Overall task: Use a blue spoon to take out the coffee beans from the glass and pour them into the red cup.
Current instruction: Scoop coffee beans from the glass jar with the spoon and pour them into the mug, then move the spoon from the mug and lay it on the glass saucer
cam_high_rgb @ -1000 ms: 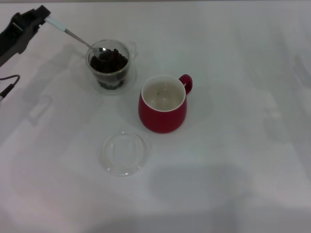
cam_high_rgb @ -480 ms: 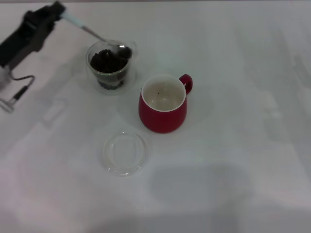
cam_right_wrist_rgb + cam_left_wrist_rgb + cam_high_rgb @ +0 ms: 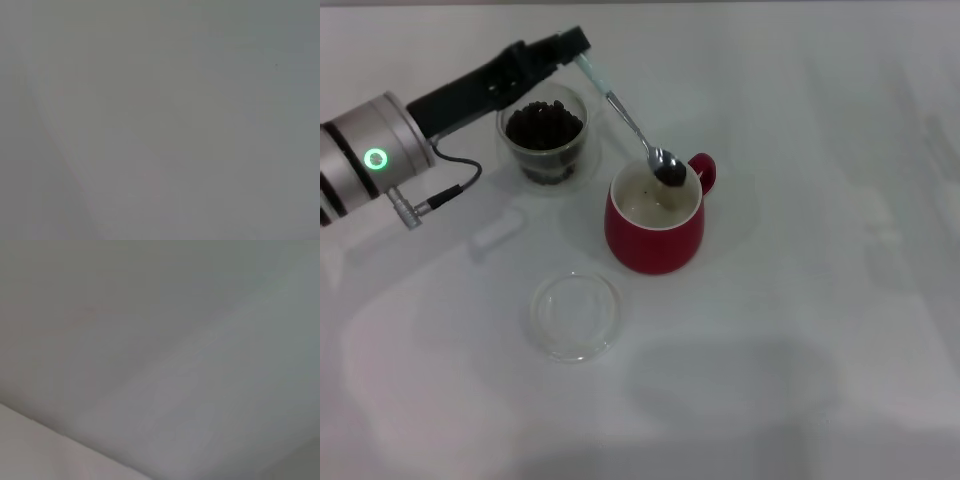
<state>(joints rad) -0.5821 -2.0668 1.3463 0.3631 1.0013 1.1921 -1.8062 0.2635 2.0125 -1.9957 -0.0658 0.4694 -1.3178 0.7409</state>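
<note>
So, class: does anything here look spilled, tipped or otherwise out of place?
Nothing stands out. The glass and red cup stand upright, no stray beans show on the table, and the left gripper holds the blue spoon over the cup.

Left gripper [image 3: 570, 45] clamped on spoon handle, arm extended forward-right.

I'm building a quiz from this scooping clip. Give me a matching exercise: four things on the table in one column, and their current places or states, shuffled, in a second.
Things:
1. blue spoon
2. glass
3. red cup
4. clear round dish

States:
A. holds a heap of coffee beans
B. lies empty, nearest the robot
C. held by the left gripper, bowl loaded with beans
D. sits under the spoon's bowl, white inside showing

Pairs: 1-C, 2-A, 3-D, 4-B
</note>
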